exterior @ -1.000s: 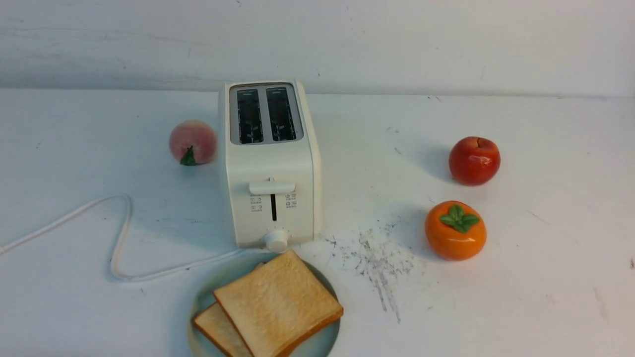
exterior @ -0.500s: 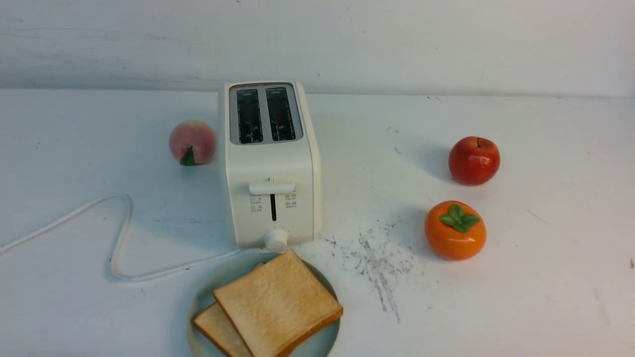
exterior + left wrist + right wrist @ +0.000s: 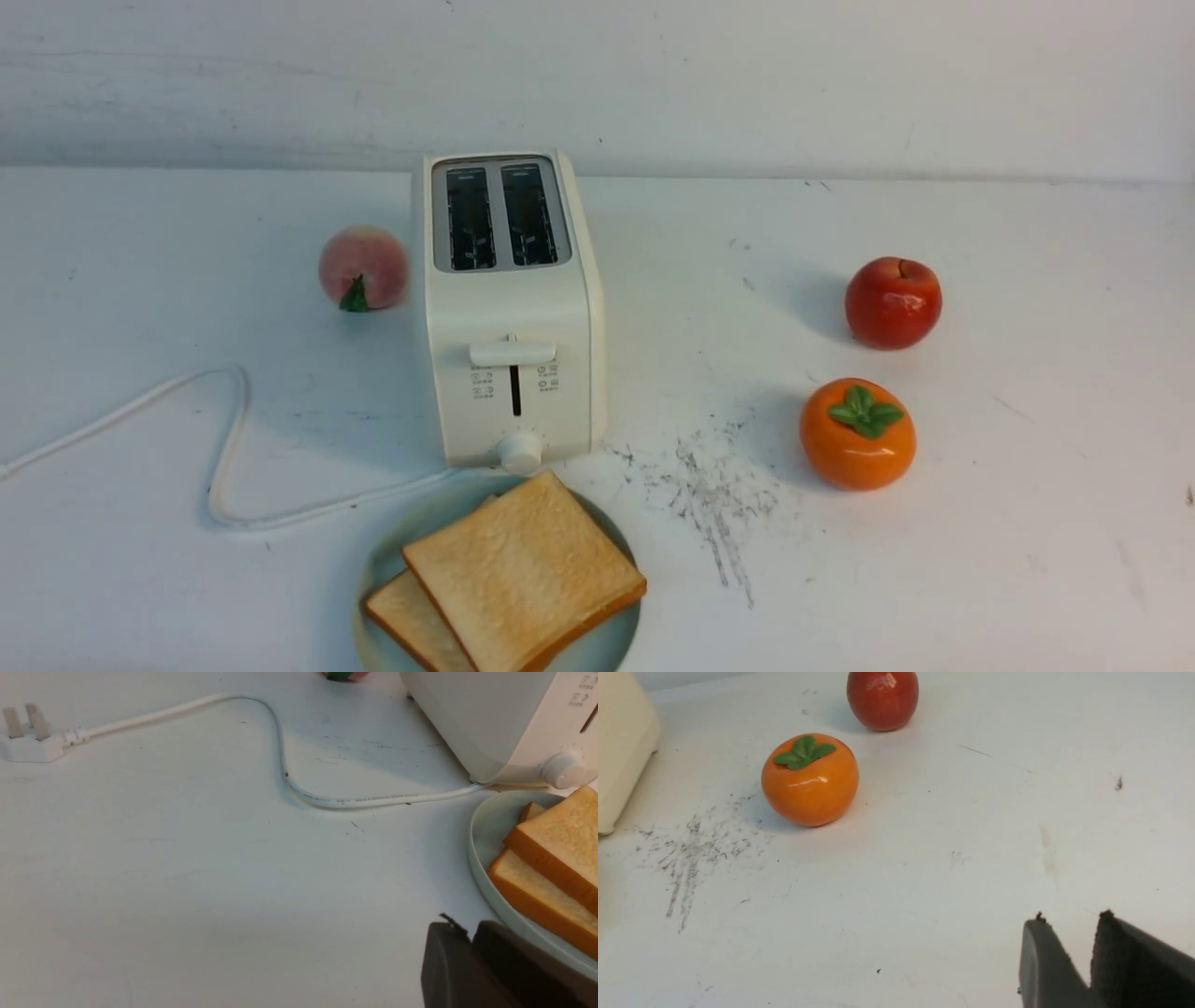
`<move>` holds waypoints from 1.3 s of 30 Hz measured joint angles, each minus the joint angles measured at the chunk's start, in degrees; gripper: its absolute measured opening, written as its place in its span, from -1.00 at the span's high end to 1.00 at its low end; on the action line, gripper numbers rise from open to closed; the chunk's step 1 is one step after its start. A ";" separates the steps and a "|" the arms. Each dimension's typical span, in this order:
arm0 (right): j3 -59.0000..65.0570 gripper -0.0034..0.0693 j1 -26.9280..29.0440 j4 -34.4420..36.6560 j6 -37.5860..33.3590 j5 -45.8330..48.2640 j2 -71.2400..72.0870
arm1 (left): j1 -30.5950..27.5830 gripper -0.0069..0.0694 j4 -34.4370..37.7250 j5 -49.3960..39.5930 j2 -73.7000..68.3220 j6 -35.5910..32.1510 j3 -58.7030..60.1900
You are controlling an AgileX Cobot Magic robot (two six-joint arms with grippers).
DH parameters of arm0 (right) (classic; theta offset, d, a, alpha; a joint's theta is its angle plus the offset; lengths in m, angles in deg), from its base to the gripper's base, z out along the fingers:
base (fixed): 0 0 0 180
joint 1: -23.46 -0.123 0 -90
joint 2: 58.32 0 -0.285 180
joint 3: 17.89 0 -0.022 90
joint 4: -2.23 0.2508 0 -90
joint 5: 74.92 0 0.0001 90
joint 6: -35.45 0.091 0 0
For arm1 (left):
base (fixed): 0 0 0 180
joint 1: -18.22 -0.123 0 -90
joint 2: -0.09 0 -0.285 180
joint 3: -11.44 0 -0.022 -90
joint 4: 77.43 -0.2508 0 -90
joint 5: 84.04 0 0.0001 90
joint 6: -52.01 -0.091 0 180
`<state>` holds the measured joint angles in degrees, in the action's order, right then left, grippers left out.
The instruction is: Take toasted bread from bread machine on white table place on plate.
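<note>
We see two square slices of golden toasted bread [image 3: 523,574] with orange-brown crusts lying flat on a round pale blue-green plate [image 3: 381,567], the upper slice overlapping the lower one. The plate sits on the scuffed white table [image 3: 980,560] at its near edge, just in front of a cream-white boxy two-slot bread machine [image 3: 509,313]. Both dark slots on its top hold no bread. Its front slider lever sits near the top of its track, with a round knob below. A white cord [image 3: 224,448] loops away to the robot's left and ends in a white plug [image 3: 28,742] lying on the table.

A pink peach [image 3: 362,268] rests just left of the bread machine. To the right, well apart, a red apple [image 3: 892,302] sits behind an orange persimmon with a green leafy top [image 3: 857,433]. Dark grey scratch marks [image 3: 714,495] lie between the persimmon and the plate.

Our left gripper [image 3: 469,938] hangs near the plate's rim, fingers almost together, holding nothing. Our right gripper [image 3: 1069,933] hangs above bare table, fingers slightly parted, also holding nothing.
</note>
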<state>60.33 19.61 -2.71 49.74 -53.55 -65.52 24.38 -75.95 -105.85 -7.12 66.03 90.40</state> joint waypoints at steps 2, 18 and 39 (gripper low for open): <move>0.00 0.42 0.06 0.05 0.00 0.04 0.00 | 0.00 0.64 0.00 -0.06 0.00 0.00 0.00; 0.00 0.36 0.11 0.05 0.13 0.04 0.00 | 0.00 0.62 0.00 -0.30 0.00 0.00 0.00; 0.00 0.32 0.11 0.05 0.18 0.17 0.00 | 0.00 0.62 0.00 -0.30 0.00 0.00 0.00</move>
<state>60.33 19.71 -2.67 49.92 -53.38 -65.52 24.38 -75.95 -106.15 -7.12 66.03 90.40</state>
